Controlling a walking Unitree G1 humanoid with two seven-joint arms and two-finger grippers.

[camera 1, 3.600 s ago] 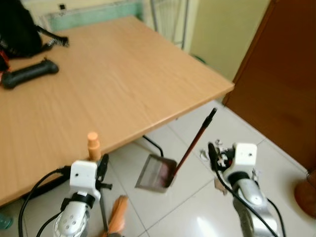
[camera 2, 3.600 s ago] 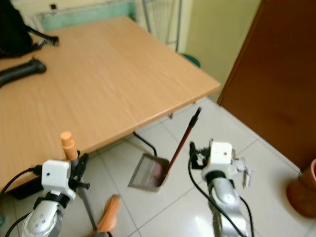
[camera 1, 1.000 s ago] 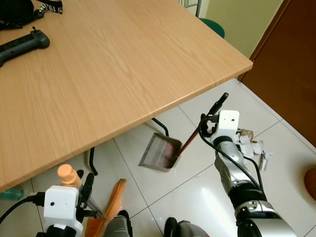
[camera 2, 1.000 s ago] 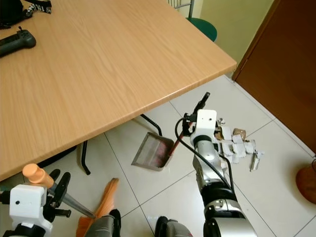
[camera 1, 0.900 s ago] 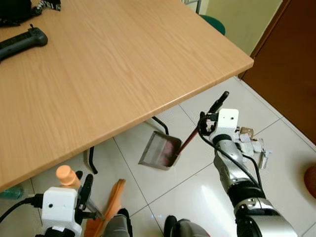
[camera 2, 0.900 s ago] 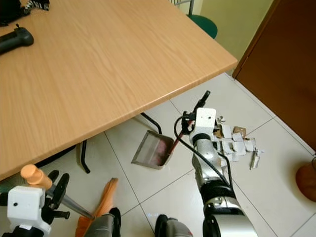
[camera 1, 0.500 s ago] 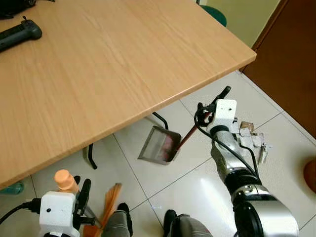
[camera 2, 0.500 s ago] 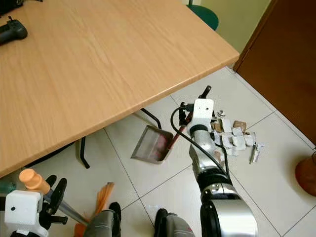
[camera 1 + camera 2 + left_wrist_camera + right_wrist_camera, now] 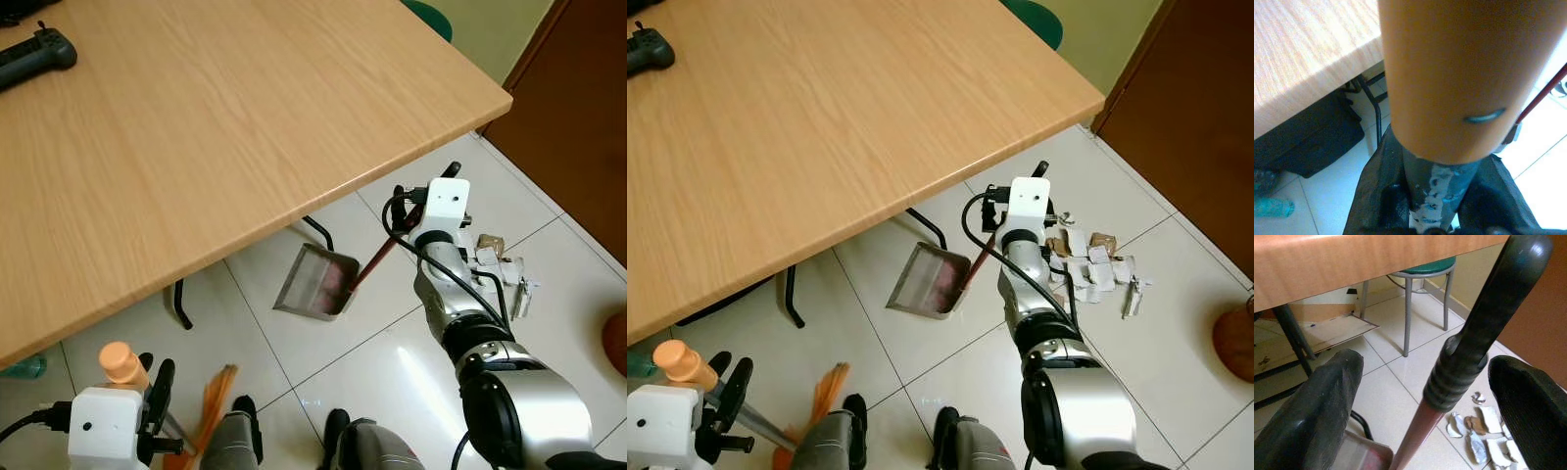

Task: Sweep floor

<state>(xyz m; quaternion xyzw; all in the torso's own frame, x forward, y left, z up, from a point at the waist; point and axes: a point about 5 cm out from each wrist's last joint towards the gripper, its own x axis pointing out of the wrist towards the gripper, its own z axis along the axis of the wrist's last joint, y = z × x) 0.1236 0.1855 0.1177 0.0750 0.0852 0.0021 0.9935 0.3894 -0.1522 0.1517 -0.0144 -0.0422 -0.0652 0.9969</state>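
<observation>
- The wooden table stood over the white tiled floor.
- The dustpan rested on the tiles under the table's edge, its red handle leaning up between the spread fingers of the right gripper, untouched.
- Paper scraps lay beside that arm.
- The left gripper pinched the orange-capped broom, bristles near the robot's feet.

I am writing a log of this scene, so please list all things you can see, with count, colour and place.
table: one, light wood, upper left
controller: one, black, on table's far corner
dustpan: one, grey, red handle, floor by table edge
broom: one, orange, floor at lower left
litter pieces: several, white and brown, floor right of dustpan
stool: one, green seat, beyond table
door: one, brown, right
left gripper: around broom's handle
right gripper: open, fingers either side of dustpan handle
</observation>
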